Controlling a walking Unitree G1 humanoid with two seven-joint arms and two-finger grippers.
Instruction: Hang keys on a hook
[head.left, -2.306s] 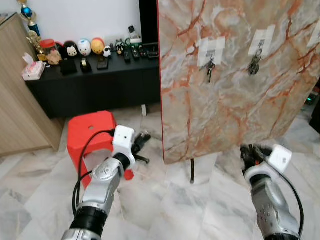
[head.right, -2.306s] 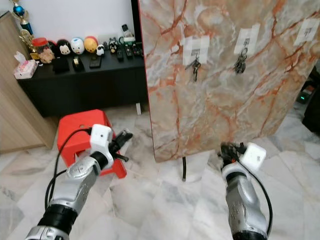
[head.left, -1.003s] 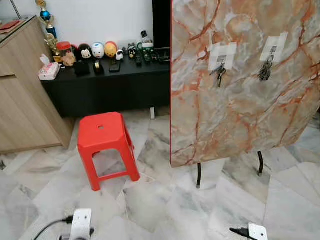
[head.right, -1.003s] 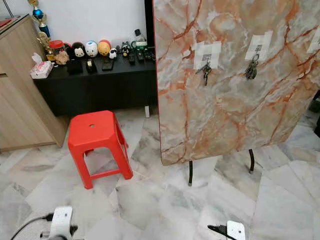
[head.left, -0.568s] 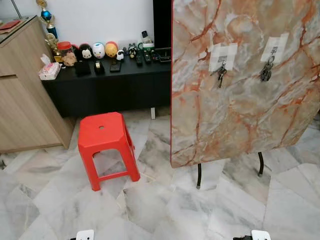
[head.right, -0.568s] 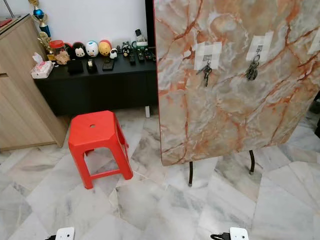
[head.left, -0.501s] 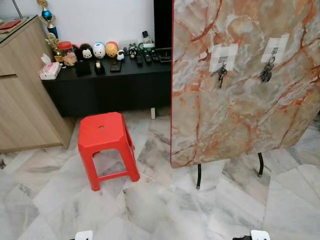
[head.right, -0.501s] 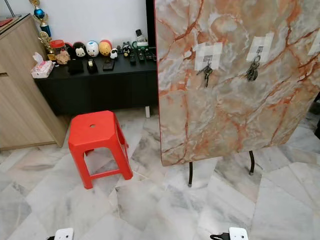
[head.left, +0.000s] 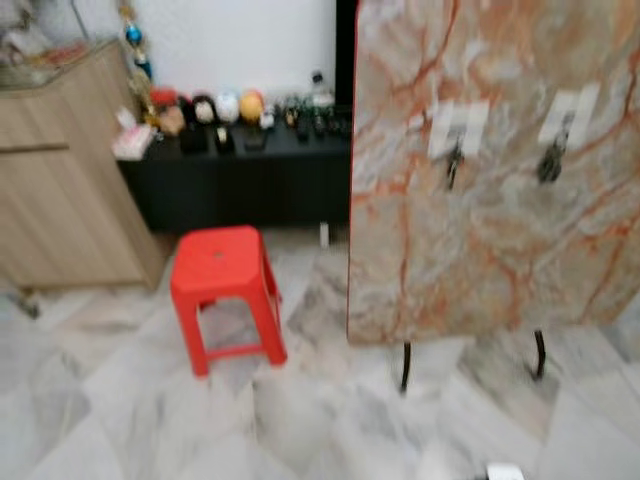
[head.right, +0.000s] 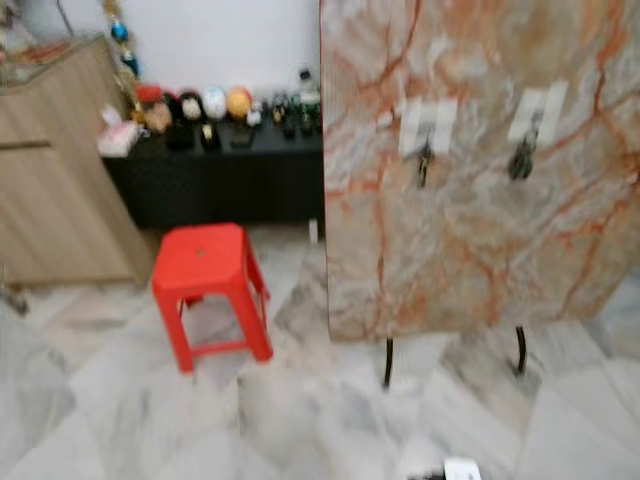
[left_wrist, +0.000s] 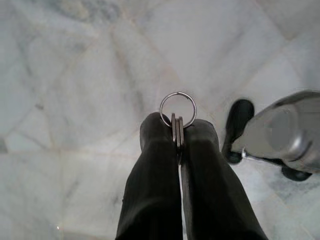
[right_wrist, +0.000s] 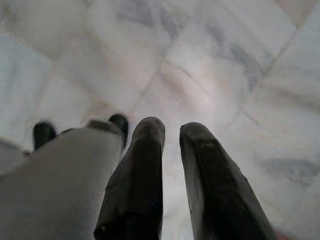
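Note:
In the left wrist view my left gripper (left_wrist: 178, 129) points down at the marble floor, shut on a silver key ring (left_wrist: 178, 110) that sticks out past its fingertips. The right gripper (right_wrist: 172, 131) also hangs over the floor, its fingers a little apart with nothing between them. Ahead stands a tilted marble-patterned board (head.left: 500, 250) with two taped white hooks (head.left: 457, 128) (head.left: 568, 112). A bunch of keys hangs from each, the left bunch (head.left: 454, 165) and the right bunch (head.left: 549, 165). The head views are blurred.
A red plastic stool (head.left: 222, 265) stands left of the board on the marble floor. Behind it a low black cabinet (head.left: 240, 180) carries small figurines. A wooden cabinet (head.left: 60, 190) is at far left. The board rests on thin black legs (head.left: 405, 365).
The head views have shifted and become blurred, so the camera is moving. The white block of the left wrist has dropped out at the bottom edge; board and stool stay put.

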